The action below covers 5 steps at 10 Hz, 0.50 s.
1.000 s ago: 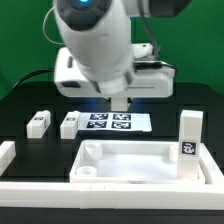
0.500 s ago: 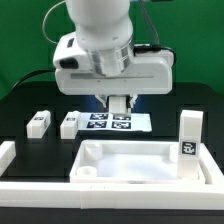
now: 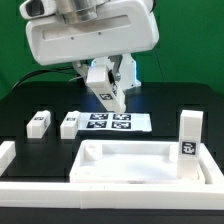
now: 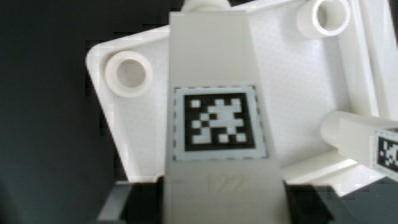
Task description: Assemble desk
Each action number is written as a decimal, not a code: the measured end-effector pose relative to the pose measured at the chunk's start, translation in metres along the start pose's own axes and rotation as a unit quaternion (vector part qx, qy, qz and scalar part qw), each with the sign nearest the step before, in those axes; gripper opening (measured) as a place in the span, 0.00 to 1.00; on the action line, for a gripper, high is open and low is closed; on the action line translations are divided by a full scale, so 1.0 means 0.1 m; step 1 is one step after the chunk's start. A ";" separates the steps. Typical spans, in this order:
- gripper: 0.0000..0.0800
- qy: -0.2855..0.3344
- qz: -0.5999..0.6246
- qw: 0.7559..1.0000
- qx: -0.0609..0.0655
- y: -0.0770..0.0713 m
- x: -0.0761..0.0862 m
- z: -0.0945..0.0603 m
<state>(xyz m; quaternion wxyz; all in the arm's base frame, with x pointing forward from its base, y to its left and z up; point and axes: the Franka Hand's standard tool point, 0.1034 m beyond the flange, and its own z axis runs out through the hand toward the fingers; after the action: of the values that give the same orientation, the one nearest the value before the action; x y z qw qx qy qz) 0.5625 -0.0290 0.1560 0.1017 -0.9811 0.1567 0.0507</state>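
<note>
The white desk top [image 3: 150, 166], a rimmed tray, lies at the front of the black table; it also shows in the wrist view [image 4: 134, 110] with round holes at its corners. My gripper [image 3: 104, 80] is raised above the marker board and shut on a white desk leg [image 3: 112, 97], held tilted. In the wrist view the gripper [image 4: 210, 200] clamps the leg [image 4: 214, 80], whose tag faces the camera, above the desk top. Two legs [image 3: 38, 122] [image 3: 68, 124] lie at the exterior view's left. Another leg [image 3: 188, 135] stands upright at the right.
The marker board [image 3: 110, 122] lies flat behind the desk top. A white U-shaped barrier [image 3: 10, 160] runs along the table's front and the exterior view's left and right. A green backdrop stands behind.
The arm has risen from low over the marker board. The gripper now holds the leg higher and tilted.
</note>
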 end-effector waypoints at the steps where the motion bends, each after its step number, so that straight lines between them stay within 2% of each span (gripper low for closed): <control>1: 0.36 0.039 -0.002 0.999 -0.004 -0.01 0.06 0.00; 3: 0.36 0.097 -0.006 0.995 -0.010 0.00 0.09 0.01; 5: 0.36 0.209 -0.016 0.977 -0.020 -0.08 0.40 -0.17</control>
<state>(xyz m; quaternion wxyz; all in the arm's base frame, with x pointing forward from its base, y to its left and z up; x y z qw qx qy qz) 0.6037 -0.0371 0.1687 0.0479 -0.9742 0.1575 -0.1545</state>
